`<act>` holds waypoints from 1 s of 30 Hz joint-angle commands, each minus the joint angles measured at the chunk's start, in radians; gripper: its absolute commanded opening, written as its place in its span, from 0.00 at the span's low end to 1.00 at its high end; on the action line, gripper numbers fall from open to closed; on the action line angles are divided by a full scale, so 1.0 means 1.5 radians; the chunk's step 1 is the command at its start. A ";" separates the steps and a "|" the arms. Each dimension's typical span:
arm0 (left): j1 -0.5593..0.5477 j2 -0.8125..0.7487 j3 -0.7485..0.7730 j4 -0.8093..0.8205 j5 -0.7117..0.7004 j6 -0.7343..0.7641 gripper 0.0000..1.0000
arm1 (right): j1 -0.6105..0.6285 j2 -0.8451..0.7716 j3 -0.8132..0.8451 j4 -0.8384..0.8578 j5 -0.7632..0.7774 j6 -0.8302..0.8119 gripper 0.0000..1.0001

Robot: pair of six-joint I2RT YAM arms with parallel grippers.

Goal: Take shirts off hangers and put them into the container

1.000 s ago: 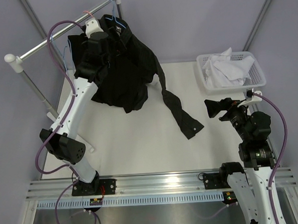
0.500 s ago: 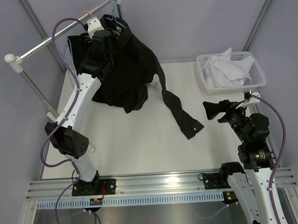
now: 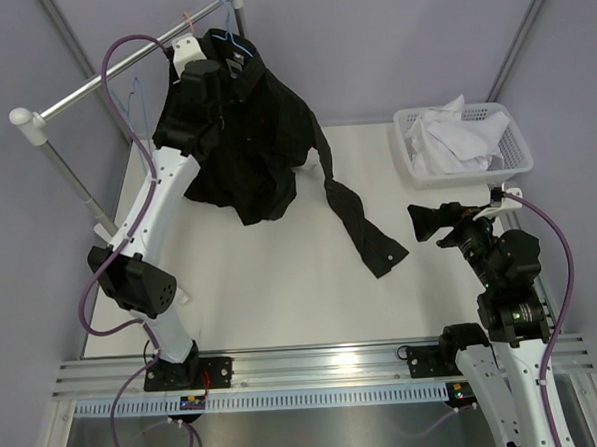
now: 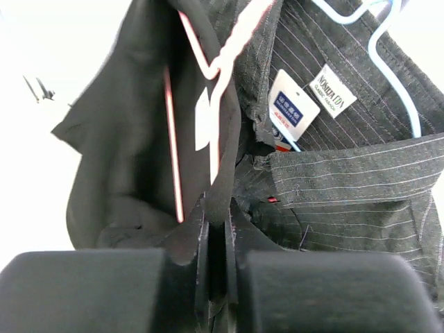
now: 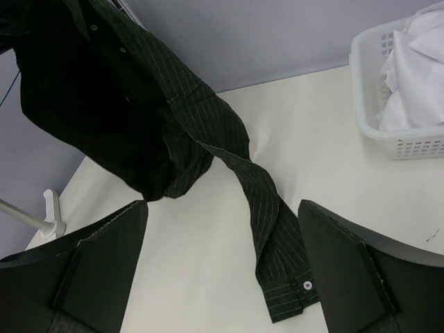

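Black shirts (image 3: pixel 254 146), two of them, are hanging together on hangers at the far left of the table (image 3: pixel 283 304), just under a silver rail (image 3: pixel 71 91) that is running diagonally across that corner. Seen close from the left wrist, the plain black shirt (image 4: pixel 125 159) is sitting on a pink-red hanger (image 4: pixel 171 139). The pinstriped shirt (image 4: pixel 361 173) just to its right is sitting on a light blue hanger (image 4: pixel 395 76), with white neck labels (image 4: pixel 295 111) showing inside its collar. The left gripper (image 4: pixel 218 236) is reaching up to the collars, and its fingers (image 4: pixel 184 243) are pinching an edge of the plain black shirt, clenched with only that cloth between them. One pinstriped sleeve (image 5: pixel 267 208) is trailing down from the bundle and lying across the middle of the table, its buttoned cuff ending nearest the right arm. A white shirt (image 3: pixel 454 135) is lying crumpled inside the container (image 3: pixel 520 157), a white mesh basket standing at the far right of the table, well apart from the hanging shirts. The right gripper (image 3: pixel 424 221) is hovering over the table just in front of the basket, its fingers spread wide and grasping nothing, pointing toward the sleeve's cuff.
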 commanded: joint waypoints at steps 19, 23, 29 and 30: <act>-0.011 -0.240 -0.136 0.001 0.060 0.004 0.00 | 0.013 -0.014 0.001 -0.001 0.026 -0.015 0.99; -0.018 -0.285 -0.187 -0.056 0.124 0.007 0.00 | 0.012 -0.013 0.002 -0.002 0.025 -0.016 0.99; -0.020 -0.360 -0.240 -0.115 0.241 0.028 0.00 | 0.012 -0.014 0.004 -0.005 0.032 -0.020 1.00; -0.020 -0.365 -0.237 -0.138 0.265 0.045 0.00 | 0.012 -0.013 0.005 -0.004 0.032 -0.022 0.99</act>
